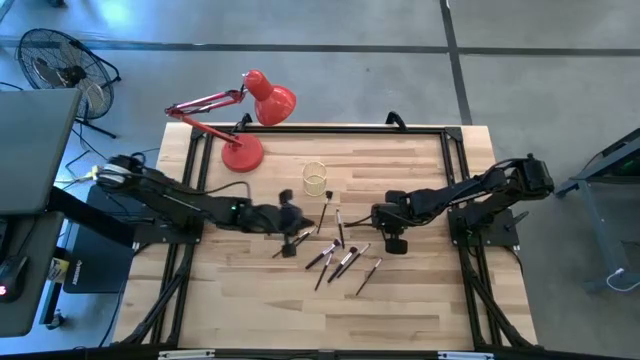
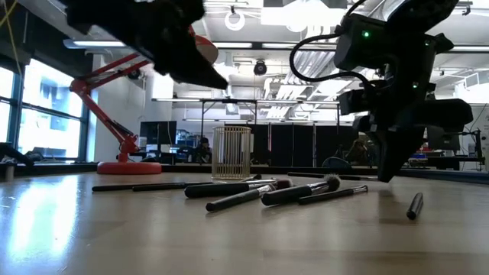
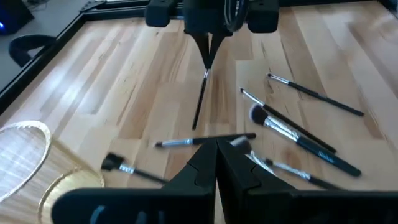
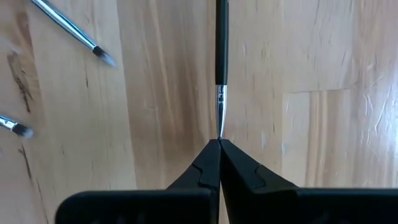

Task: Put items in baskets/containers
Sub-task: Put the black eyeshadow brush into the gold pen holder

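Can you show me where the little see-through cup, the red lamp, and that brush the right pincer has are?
cup (image 1: 315, 179), high view, on its rim.
lamp (image 1: 242, 153), high view, on its round base.
brush (image 4: 221, 43), right wrist view, on its dark handle.

The brushes (image 1: 338, 255) are thin, with dark handles and pale metal ferrules, and lie flat, scattered at varied angles across the middle of the wooden table. One brush (image 4: 220, 68) is pinched at its tip end by the right gripper (image 4: 219, 144), its dark handle reaching straight ahead over the wood. The cup (image 1: 315, 179) is small, round, pale and see-through with fine vertical ribs; it stands upright just beyond the scatter, with no brush visible in it
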